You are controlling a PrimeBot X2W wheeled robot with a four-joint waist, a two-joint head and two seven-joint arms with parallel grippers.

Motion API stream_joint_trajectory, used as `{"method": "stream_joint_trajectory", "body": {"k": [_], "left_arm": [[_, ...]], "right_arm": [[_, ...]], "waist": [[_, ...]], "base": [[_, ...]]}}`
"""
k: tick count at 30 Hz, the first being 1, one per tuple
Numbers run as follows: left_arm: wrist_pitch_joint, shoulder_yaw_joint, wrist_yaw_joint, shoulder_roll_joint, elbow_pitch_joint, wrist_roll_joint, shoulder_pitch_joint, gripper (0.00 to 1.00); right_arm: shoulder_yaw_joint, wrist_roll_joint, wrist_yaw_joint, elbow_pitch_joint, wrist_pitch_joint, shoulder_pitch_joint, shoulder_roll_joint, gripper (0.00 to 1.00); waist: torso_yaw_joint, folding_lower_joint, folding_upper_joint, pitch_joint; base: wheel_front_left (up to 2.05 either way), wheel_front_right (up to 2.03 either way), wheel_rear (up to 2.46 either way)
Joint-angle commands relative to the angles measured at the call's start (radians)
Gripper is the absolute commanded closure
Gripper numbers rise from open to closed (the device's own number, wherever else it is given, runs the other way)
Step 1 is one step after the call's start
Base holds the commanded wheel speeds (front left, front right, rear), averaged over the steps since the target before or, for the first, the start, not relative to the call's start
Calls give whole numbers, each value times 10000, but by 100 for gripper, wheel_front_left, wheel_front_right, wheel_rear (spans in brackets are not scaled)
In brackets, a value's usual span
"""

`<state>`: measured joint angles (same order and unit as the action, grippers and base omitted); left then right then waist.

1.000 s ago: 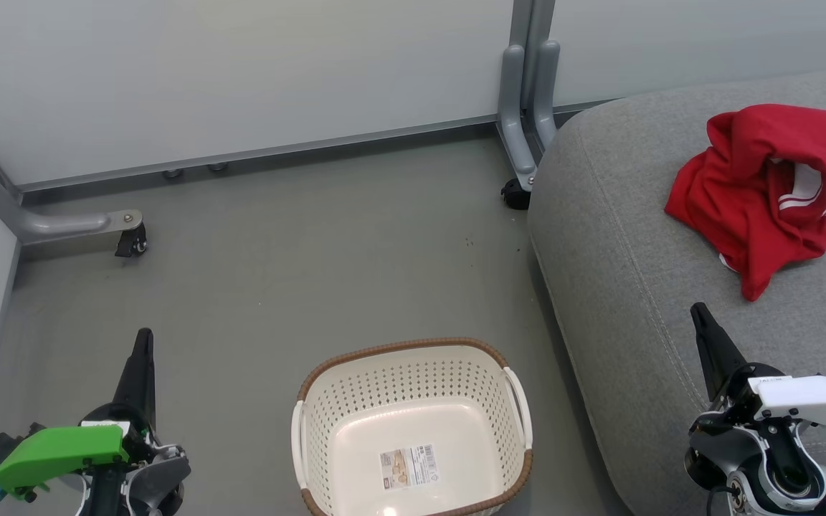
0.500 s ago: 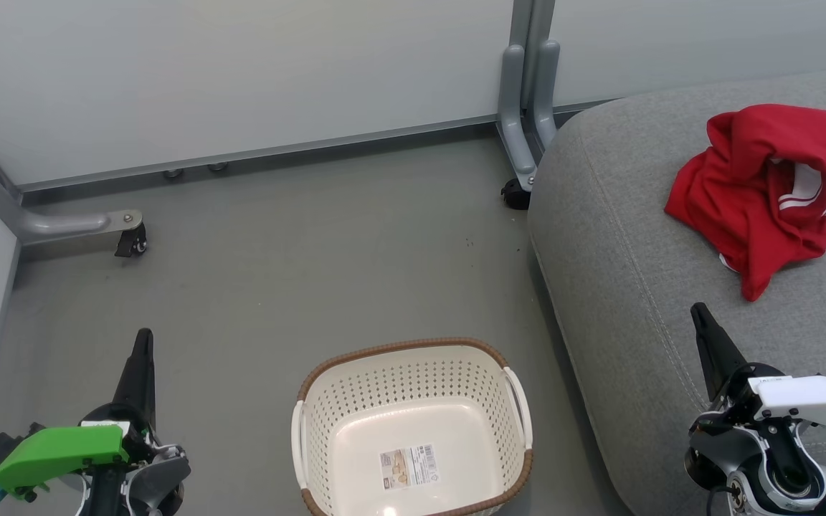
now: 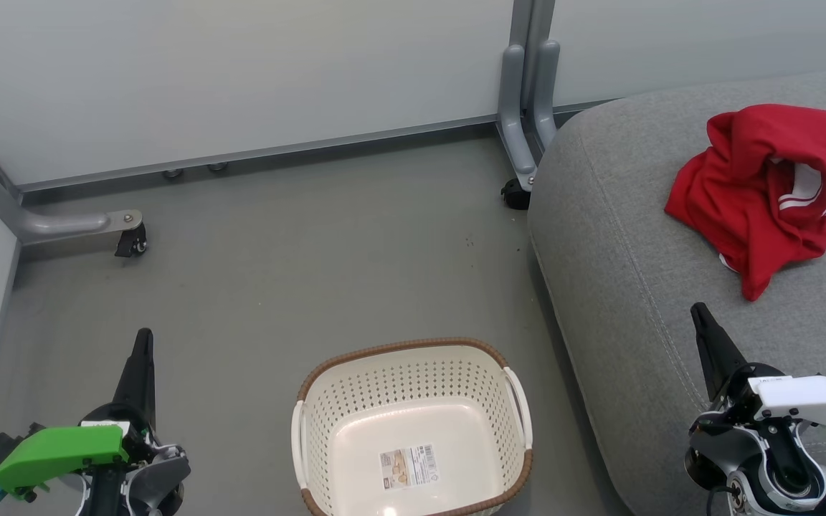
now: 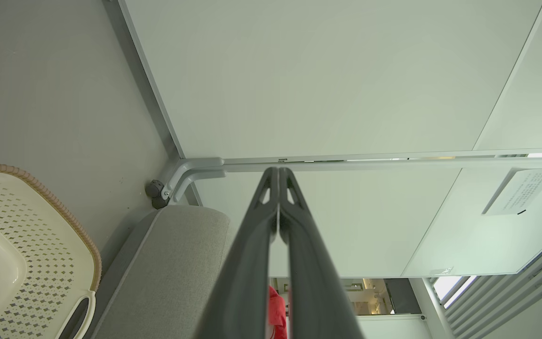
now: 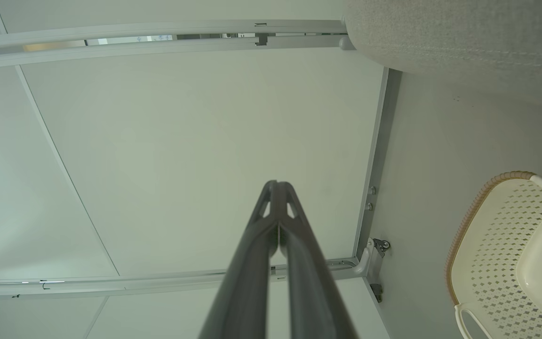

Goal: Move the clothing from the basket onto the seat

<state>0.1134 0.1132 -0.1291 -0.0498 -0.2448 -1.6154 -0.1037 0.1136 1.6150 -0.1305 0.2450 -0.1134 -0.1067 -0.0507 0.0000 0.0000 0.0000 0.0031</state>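
Observation:
Red clothing (image 3: pixel 768 190) with white stripes lies crumpled on the grey seat (image 3: pixel 635 287) at the right. The cream basket (image 3: pixel 409 430) with its brown rim stands on the floor near the bottom centre, holding nothing but a label. My left gripper (image 3: pixel 143 337) is shut at the lower left, over the floor beside the basket. My right gripper (image 3: pixel 698 309) is shut at the lower right, above the seat's front part and short of the clothing. In the left wrist view a sliver of the red clothing (image 4: pixel 276 310) peeks between the shut gripper's (image 4: pixel 278 170) fingers. The right wrist view has the shut gripper (image 5: pixel 277 183) and the basket (image 5: pixel 501 254).
Pale partition panels stand behind the floor, with grey metal feet on castors (image 3: pixel 130 240) at the left and another foot (image 3: pixel 517 190) by the seat's corner. Bare grey floor (image 3: pixel 312 251) lies between the panels and the basket.

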Motion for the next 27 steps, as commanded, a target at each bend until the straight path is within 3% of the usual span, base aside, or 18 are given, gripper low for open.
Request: {"method": "stream_joint_trajectory", "body": {"k": [1,27], "left_arm": [[49,28,-29,-23,0,50,-115,100],[50,31,-29,-21,-1,55,-116,100]], "right_arm": [[17,-40,-4,17,-43,-57,-7,100],[22,-45,-4,18,-42,-57,-4,100]], "waist": [[0,0,0,0],[0,0,0,0]], "base": [[0,0,0],[0,0,0]]}}
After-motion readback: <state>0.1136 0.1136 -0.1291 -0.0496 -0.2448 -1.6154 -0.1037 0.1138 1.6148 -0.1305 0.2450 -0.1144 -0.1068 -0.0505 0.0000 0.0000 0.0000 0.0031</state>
